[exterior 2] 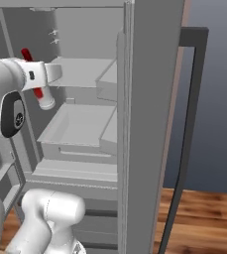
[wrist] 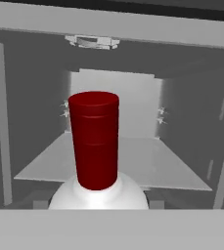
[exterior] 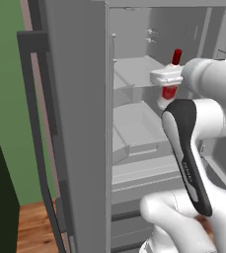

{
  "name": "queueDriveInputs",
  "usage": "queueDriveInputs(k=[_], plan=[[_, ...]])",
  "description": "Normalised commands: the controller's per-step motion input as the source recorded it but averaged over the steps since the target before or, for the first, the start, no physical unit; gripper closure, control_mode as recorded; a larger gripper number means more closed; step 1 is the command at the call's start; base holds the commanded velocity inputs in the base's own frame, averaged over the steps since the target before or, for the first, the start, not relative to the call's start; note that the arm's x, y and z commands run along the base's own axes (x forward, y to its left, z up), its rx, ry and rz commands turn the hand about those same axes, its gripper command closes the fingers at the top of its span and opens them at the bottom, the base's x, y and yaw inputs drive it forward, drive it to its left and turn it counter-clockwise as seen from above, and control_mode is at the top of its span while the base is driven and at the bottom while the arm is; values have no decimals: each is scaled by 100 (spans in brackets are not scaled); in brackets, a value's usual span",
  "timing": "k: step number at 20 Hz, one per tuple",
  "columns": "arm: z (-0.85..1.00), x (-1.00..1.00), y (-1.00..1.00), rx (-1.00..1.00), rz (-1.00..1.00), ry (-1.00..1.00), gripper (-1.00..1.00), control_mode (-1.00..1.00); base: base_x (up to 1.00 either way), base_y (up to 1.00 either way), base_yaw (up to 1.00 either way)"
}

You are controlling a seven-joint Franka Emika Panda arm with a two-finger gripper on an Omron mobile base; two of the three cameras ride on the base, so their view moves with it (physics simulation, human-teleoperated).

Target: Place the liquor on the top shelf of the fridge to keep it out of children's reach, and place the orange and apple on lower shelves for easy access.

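One liquor (exterior: 169, 92) bottle clamped in tool (exterior: 167, 79), red cap up, before top shelf (wrist: 147, 166) of fridge (exterior: 80, 123)

Matt grey fridge, glossy bottle, wood-grain floor.

The fridge (exterior: 80, 123) door and inner walls look like smooth matt grey plastic or painted metal, and the top shelf (wrist: 133, 166) is a flat, pale, dull slab. The liquor (wrist: 94, 141) has a satin red cap over smooth, faintly glossy white shoulders. The door handle (exterior 2: 189, 124) is a dark matt bar. The floor (exterior 2: 204, 218) shows warm brown wood planks with visible grain.
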Motion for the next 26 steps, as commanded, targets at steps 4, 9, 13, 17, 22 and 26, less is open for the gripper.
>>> queueDriveInputs(k=[4, 9, 13, 17, 22, 26], plan=[[12, 28, -1, 9, 0, 6, 100, -100, 0, 0, 0], [0, 31, -1, 4, 0, 1, 100, -100, 0, 0, 0], [-1, 37, 0, 0, 0, 0, 100, -100, 0, 0, 0], [-7, 42, -1, 0, 0, 0, 100, -100, 0, 0, 0], [-6, 45, -4, 0, 0, 0, 100, -100, 0, 0, 0], [-5, 49, -5, 0, 0, 0, 100, -100, 0, 0, 0]])
